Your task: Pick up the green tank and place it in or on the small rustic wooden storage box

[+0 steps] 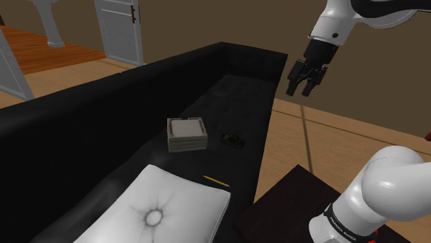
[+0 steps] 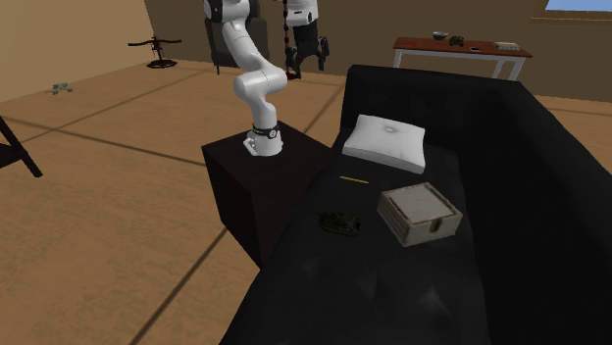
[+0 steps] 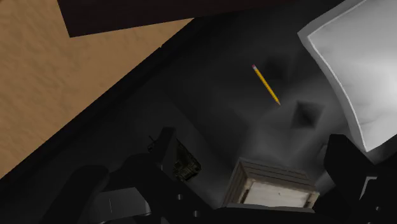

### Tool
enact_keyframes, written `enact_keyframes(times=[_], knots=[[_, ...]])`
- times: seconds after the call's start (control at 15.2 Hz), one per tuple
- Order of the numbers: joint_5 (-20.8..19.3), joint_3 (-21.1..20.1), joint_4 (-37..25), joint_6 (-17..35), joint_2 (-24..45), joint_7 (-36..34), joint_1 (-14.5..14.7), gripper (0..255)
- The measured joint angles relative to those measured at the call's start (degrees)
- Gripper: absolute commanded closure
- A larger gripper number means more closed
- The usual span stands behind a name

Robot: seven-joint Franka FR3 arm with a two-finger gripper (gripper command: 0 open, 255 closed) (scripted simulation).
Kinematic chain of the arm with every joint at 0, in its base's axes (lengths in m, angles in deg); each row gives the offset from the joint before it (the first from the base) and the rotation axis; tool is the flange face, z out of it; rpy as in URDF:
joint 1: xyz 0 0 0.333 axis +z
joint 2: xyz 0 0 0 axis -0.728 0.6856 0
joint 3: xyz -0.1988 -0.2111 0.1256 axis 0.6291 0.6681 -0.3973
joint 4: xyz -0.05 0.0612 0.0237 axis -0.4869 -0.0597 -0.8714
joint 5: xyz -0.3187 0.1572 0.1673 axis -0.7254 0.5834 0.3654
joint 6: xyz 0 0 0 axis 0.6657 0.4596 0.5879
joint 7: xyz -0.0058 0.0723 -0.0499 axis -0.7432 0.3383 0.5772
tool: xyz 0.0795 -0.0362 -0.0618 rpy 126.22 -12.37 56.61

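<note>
Seat edge: the green tank (image 1: 233,140) (image 2: 337,222) is seen on the black sofa (image 1: 83,124) (image 2: 392,284) seat, near its front edge, on the side facing the floor (image 1: 345,138).
Open room: bare seat is seen around the tank on all sides; the backrest rises on the shoulder view's left, beyond the box.
Gripper: the gripper (image 1: 304,92) (image 2: 307,64) (image 3: 253,141) is held high above the seat, well apart from the tank; its fingers are spread wide and nothing is clasped between them.
Tank in wrist view: the tank (image 3: 184,167) is partly hidden behind one finger.
Storage box: the slatted wooden box (image 1: 187,134) (image 2: 420,214) (image 3: 273,184) is set upright just beside the tank, toward the backrest, without touching it; its top is drawn pale.
Surface: dark tufted upholstery, flat across the seat.
Room: a wooden floor, brown walls and white doors (image 1: 121,27) at the shoulder view's far left; a long table (image 2: 456,49) stands behind the sofa in the second exterior view.
Stand: the dark box stand (image 1: 290,200) (image 2: 255,181) is placed against the sofa front.
Other things: a yellow pencil (image 1: 215,181) (image 2: 354,180) (image 3: 266,84) lies between the box and a white cushion (image 1: 162,210) (image 2: 387,142) (image 3: 356,63), apart from both.
In the way: nothing is seen lying between tank and box.
</note>
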Motion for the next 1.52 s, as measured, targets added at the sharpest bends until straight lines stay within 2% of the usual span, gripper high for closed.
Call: enact_keyframes(times=[0.2, 0.79, 1.12, 1.52], knots=[[-0.54, 0.89, 1.51, 1.82, 0.34, 1.74, 0.03, 0], [-2.63, 7.0, 8.12, 19.22, 11.14, 14.23, 1.27, 0], [-2.36, 11.21, 7.62, 27.92, 20.4, 22.57, 2.32, 0], [2.12, 14.99, 4.64, 38.5, 34.52, 33.06, 5.05, 0]])
